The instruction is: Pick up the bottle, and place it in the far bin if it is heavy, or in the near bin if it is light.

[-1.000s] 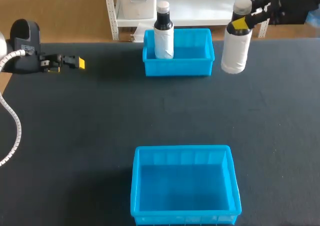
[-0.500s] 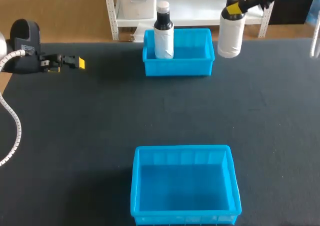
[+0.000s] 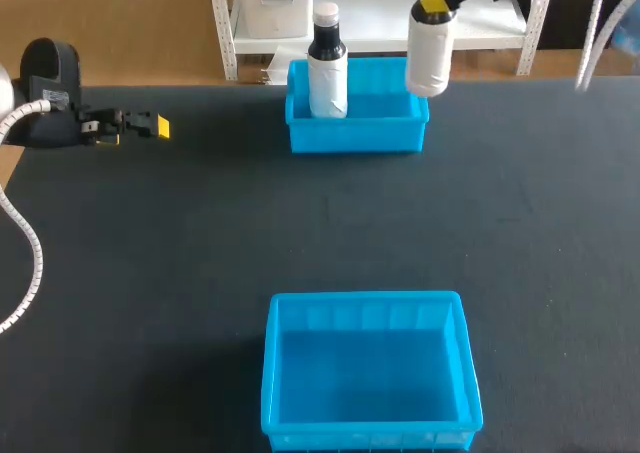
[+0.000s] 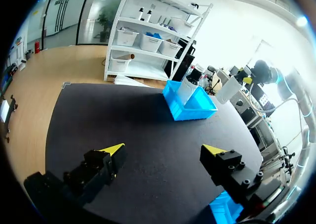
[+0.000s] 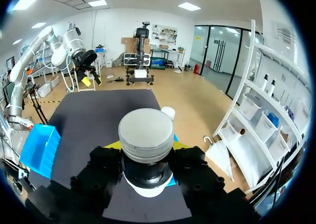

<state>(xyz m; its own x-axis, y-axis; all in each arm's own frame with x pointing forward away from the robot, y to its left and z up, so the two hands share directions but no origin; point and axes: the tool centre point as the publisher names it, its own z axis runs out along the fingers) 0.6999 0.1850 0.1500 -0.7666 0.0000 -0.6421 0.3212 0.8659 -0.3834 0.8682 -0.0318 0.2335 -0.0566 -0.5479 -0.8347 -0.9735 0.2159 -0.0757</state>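
A dark bottle (image 3: 428,58) with a white label and grey cap hangs upright above the right end of the far blue bin (image 3: 357,133). My right gripper (image 3: 437,1) is shut on its neck. In the right wrist view the grey cap (image 5: 146,134) sits between the fingers of that gripper (image 5: 146,155). A second, similar bottle (image 3: 327,68) stands in the left part of the far bin. The near blue bin (image 3: 367,413) lies at the table's front. My left gripper (image 3: 150,125) rests open at the far left, well away from both bins, with nothing between its fingers (image 4: 112,150).
From the left wrist view the far bin (image 4: 197,105) and the held bottle (image 4: 228,89) lie well ahead across bare black table. The near bin (image 5: 39,150) shows beside the left gripper's right finger, far below. Dark tabletop stretches between the two bins.
My right arm has carried the bottle leftward and farther back, from right of the far bin to above its right end. The left arm has not moved.
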